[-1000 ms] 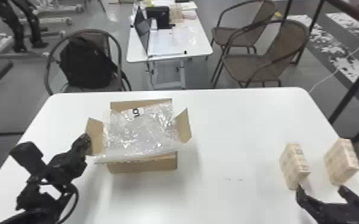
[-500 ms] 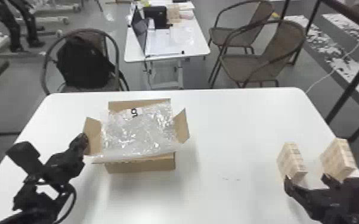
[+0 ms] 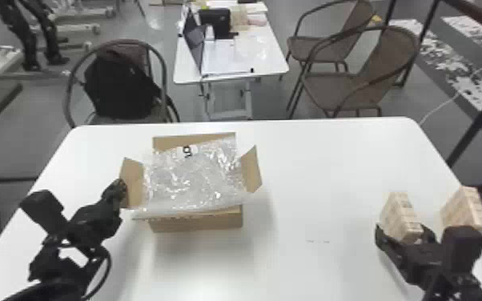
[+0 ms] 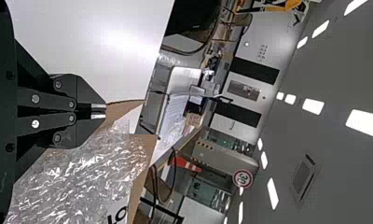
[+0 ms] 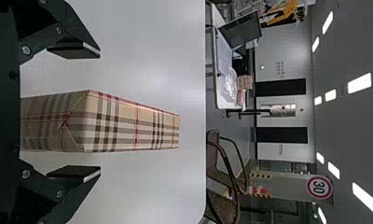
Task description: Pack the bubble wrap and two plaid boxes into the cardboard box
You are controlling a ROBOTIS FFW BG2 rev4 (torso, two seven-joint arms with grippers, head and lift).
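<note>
Bubble wrap (image 3: 194,176) lies over the open top of the cardboard box (image 3: 200,222), reaching past its front edge. At the box's left flap is my left gripper (image 3: 121,190); in the left wrist view the left gripper (image 4: 100,111) is shut beside the flap and bubble wrap (image 4: 82,172). My right gripper (image 3: 404,236) is around the nearer plaid box (image 3: 400,216). The right wrist view has the right gripper (image 5: 98,112) open, the plaid box (image 5: 124,123) between its fingers with a gap on each side. A second plaid box (image 3: 464,210) stands to the right.
The white table (image 3: 324,160) carries everything. Beyond its far edge are a chair with a black bag (image 3: 120,84), brown chairs (image 3: 348,84) and a smaller table with a laptop (image 3: 194,40).
The right gripper has moved left and forward, from in front of the plaid boxes to around the nearer one. My left arm and the bubble wrap look unchanged.
</note>
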